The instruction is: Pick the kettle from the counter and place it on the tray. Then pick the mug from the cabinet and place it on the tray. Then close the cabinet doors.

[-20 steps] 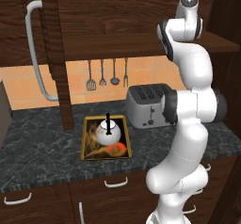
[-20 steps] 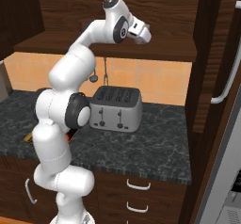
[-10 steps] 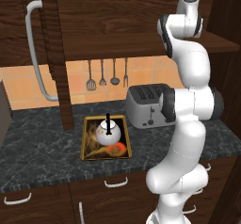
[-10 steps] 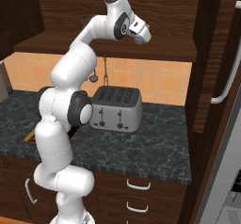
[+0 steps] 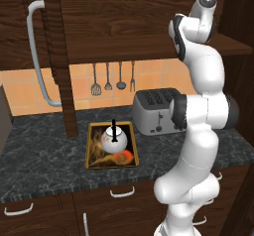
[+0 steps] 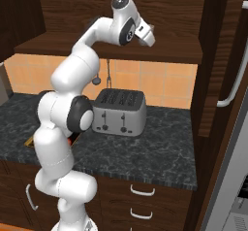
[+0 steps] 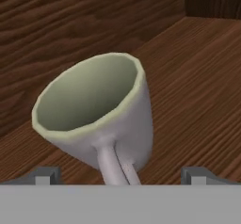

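- Barely anything moved since a second ago: the arm has nudged its hand a touch further into the cabinet [image 6: 145,11], everything else sits where it was.
- Gripper [image 7: 120,180] is up at the shelf [image 7: 197,91], jaws spread wide with nothing between them yet, just the two tips poking up either side of the mug [image 7: 101,115].
- Mug stands on the wooden shelf right in front of the hand, its handle [image 7: 113,164] pointing back toward the jaws.
- Kettle [image 5: 114,138] is already sitting on the tray [image 5: 92,148], down on the dark marble table [image 5: 44,160].
- Toaster [image 5: 155,110] is just beside the tray, and some utensils [image 5: 113,77] hang on the tiled wall behind.
- Cabinet door [image 5: 42,56] is swung open, silver bar handle [image 5: 37,51] facing out.
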{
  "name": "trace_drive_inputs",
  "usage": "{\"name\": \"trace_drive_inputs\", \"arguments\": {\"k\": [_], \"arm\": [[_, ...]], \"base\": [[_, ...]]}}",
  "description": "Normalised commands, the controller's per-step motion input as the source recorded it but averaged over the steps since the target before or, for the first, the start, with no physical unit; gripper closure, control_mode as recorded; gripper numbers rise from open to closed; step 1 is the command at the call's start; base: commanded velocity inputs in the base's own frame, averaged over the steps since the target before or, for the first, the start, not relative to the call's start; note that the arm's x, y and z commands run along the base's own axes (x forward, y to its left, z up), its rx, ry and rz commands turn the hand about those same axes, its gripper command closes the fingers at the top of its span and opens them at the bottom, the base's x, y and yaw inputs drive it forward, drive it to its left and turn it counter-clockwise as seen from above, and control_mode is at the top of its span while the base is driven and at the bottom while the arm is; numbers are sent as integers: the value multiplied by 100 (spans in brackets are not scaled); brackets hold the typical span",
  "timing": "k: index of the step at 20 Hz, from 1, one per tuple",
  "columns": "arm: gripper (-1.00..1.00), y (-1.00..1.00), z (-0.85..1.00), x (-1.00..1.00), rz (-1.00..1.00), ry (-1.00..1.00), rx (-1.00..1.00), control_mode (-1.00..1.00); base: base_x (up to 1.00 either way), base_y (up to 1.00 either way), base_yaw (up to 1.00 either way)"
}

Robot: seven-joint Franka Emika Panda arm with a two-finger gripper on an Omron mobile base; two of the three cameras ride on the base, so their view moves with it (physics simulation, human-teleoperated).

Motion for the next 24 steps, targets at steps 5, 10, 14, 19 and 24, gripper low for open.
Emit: {"name": "trace_drive_inputs", "arguments": {"k": [5, 10, 14, 19, 24], "arm": [[100, 0, -8, 1, 0, 0, 3, -100], [100, 0, 0, 22, -1, 0, 2, -100], [100, 0, -2, 15, 0, 0, 2, -100], [100, 0, -3, 15, 0, 1, 0, -100], [100, 0, 0, -14, 0, 0, 0, -100]], "base": [[0, 0, 0], [0, 0, 0], [0, 0, 0], [0, 0, 0], [0, 0, 0]]}}
